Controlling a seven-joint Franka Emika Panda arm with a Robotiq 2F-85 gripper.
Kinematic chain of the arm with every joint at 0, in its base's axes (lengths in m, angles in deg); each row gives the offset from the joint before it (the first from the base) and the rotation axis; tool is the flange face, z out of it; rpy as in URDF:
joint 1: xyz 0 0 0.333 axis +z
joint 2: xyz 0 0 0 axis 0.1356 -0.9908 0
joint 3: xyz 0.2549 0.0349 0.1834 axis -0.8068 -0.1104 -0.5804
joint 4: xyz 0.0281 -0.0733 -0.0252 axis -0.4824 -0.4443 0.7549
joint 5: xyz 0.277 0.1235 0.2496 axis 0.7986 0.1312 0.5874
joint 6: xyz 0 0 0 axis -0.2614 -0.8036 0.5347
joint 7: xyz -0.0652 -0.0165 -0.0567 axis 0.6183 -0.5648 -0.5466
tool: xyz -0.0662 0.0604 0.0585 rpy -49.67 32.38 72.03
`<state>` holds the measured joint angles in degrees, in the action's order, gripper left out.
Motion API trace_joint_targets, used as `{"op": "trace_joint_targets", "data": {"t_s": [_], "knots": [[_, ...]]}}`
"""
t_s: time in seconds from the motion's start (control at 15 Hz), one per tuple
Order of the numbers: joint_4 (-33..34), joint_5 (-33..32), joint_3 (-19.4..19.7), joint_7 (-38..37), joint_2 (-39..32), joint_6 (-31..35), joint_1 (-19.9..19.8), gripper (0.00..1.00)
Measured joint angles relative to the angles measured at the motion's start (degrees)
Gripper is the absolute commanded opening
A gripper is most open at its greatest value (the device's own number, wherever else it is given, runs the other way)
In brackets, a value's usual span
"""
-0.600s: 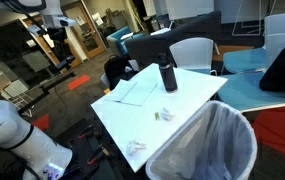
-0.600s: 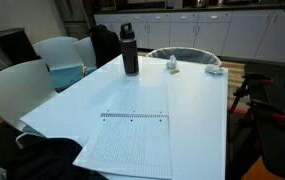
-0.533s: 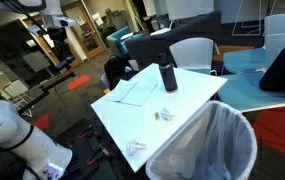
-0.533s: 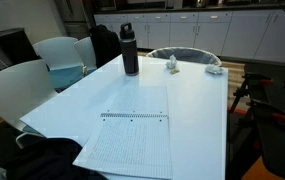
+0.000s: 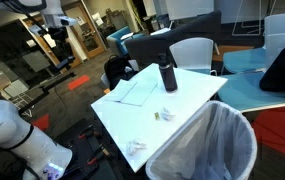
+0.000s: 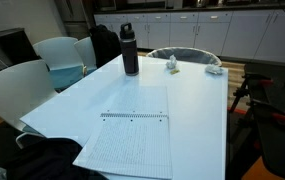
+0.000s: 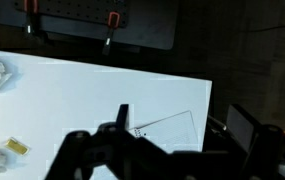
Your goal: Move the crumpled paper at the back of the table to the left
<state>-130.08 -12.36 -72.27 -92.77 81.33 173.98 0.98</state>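
Locating the target: the crumpled paper (image 5: pixel 167 112) lies on the white bench (image 5: pixel 120 120), close to the edge that meets the lined bin (image 5: pixel 222 140).
Neighbours: a yellowish scrap (image 5: pixel 156 117) lies just beside it. The black bottle (image 5: pixel 168 75) stands apart, further along the bench. A larger, looser paper (image 5: pixel 135 148) rests near a corner.
Wrist check: the wad shows only at the lower left edge of the wrist view, partly cut off, with the scrap next to it.
Hand state: the hand (image 7: pixel 162 152) is a dark blur low in the wrist view, high above the bench. Its fingers are apart.
Step in hand: probably the approach, since nothing is gripped or touched.
Doing it well: centre the wad in the wrist view before descending. Come straight down with the fingers spread wide enough to straddle it.
Watch for: picking the larger paper by mistake, pinching the scrap along with the wad, or nudging the light wad off toward the bin.
Grip: a soft wad should compress, so close fully and lift only a little.
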Motion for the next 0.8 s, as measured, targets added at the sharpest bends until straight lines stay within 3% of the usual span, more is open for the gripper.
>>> {"op": "trace_joint_targets", "data": {"t_s": [0.33,0.8], "knots": [[-2.03,-1.67,1.27,-1.77,-1.84,12.77,-6.14,1.00],[-7.22,-3.38,7.58,-3.34,-11.41,39.59,-14.40,1.00]]}}
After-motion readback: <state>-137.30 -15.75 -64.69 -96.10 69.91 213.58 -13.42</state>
